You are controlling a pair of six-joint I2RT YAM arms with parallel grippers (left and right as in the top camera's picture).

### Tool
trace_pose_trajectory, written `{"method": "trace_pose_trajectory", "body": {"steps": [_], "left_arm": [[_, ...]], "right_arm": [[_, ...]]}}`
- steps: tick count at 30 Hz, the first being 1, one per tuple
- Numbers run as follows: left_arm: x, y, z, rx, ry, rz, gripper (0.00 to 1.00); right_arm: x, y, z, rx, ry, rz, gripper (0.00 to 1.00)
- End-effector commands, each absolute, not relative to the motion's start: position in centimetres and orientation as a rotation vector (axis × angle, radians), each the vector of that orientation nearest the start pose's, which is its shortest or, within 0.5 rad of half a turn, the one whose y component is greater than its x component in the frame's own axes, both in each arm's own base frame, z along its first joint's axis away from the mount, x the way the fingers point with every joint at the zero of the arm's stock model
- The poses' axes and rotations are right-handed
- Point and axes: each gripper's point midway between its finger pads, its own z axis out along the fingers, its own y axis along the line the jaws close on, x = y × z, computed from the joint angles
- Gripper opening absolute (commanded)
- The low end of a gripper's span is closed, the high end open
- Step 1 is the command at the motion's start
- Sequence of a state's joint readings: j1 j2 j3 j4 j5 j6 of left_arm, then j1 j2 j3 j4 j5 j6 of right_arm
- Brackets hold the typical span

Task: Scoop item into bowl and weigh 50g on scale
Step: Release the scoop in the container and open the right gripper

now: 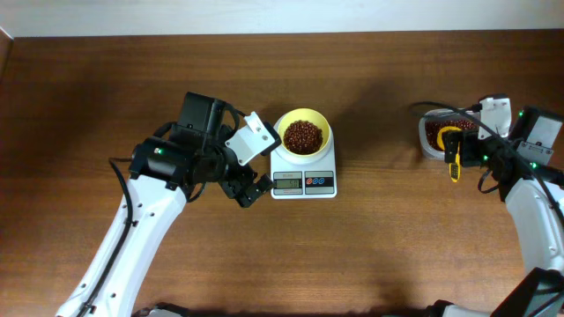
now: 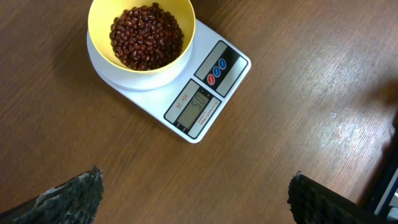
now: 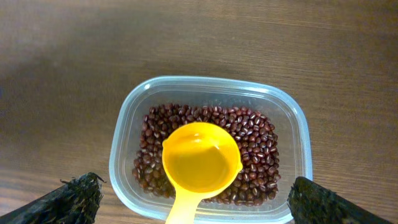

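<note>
- Overhead: the bowl [image 1: 325, 130] sat on the scale [image 1: 304, 183] mid-desk [image 1: 370, 246], holding a heap of beans [image 1: 302, 136]. The left pincer [image 1: 249, 191] hung just beside the scale's left edge, not touching it. Far right stood the clear container [image 1: 426, 145], with the yellow scoop [image 1: 454, 163] propped in it, its handle sticking out over the near rim.
- Left wrist: both fingers [image 2: 68, 196] were spread wide with nothing between them. The display [image 2: 198, 102] seemed to read about 50, but the digits were too small to be sure.
- Right wrist: the right pincer [image 3: 194, 182] was spread above the container, pinching nothing. The scoop's cup lay empty on the remaining beans.
- Judgement: scooping looked finished and the step in hand was the weight check. If the reading was off, the next move would be for the right pincer to close on the scoop handle and add or remove a few beans. Otherwise both pincers should stay clear of the scale.
</note>
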State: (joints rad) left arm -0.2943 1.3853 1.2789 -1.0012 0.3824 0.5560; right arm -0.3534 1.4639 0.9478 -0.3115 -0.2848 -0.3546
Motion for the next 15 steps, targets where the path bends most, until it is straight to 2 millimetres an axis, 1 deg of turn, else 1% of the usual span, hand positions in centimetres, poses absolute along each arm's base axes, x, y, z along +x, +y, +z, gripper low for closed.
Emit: {"method": "trace_pose_trajectory", "body": {"steps": [1, 3, 15], "left_arm": [[29.05, -15.73, 19.88, 1.177, 2.320, -0.439, 0.99], [29.05, -15.73, 19.88, 1.177, 2.320, -0.439, 0.99], [29.05, -15.73, 19.88, 1.177, 2.320, -0.439, 0.99]], "right_arm": [[38.19, -9.14, 12.98, -0.205, 2.366, -0.036, 0.99], [37.68, -8.96, 12.51, -0.202, 2.393, -0.021, 0.99], [37.69, -8.96, 12.52, -0.202, 2.393, -0.021, 0.99]]}}
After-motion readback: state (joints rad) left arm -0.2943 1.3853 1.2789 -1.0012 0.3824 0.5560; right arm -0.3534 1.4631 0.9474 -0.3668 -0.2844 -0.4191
